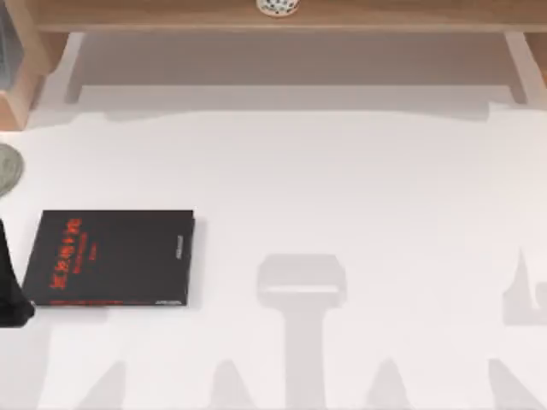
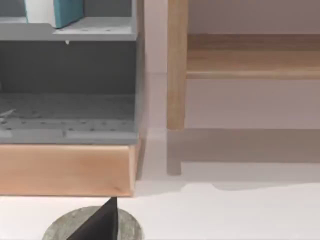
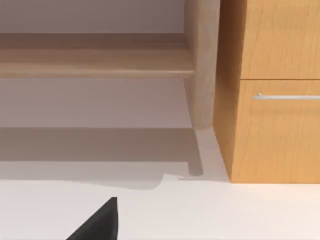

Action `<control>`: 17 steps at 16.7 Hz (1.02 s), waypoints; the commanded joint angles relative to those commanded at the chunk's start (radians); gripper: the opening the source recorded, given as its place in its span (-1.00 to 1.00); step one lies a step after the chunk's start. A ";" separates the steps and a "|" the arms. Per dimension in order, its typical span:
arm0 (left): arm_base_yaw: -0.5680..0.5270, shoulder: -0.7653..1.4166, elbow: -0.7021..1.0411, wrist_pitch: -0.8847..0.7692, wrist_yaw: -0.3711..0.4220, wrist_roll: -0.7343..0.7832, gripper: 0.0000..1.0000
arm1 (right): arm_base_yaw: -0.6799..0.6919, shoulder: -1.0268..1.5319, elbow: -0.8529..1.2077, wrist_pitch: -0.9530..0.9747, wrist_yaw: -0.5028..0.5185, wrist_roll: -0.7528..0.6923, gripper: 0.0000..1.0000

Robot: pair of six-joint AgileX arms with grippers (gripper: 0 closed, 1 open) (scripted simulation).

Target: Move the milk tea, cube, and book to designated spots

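We judge the book (image 2: 68, 11) on the grey rack (image 2: 70, 32) stiff, light and slick, best pinched across its thickness; whether the left gripper (image 2: 102, 221) or right gripper (image 3: 102, 220) is spread, we cannot tell.

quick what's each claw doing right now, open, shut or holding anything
Left claw: cannot be told; one dark fingertip shows over the grey disc.
Right claw: cannot be told; one dark fingertip shows above the white table.
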 joint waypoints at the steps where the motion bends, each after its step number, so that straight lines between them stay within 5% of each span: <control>1: 0.000 0.000 0.000 0.000 0.000 0.000 1.00 | 0.000 0.000 0.000 0.000 0.000 0.000 1.00; 8: -0.088 0.220 0.200 0.104 -0.095 -0.001 1.00 | 0.000 0.000 0.000 0.000 0.000 0.000 1.00; 17: -0.377 1.161 0.832 0.421 -0.385 -0.004 1.00 | 0.000 0.000 0.000 0.000 0.000 0.000 1.00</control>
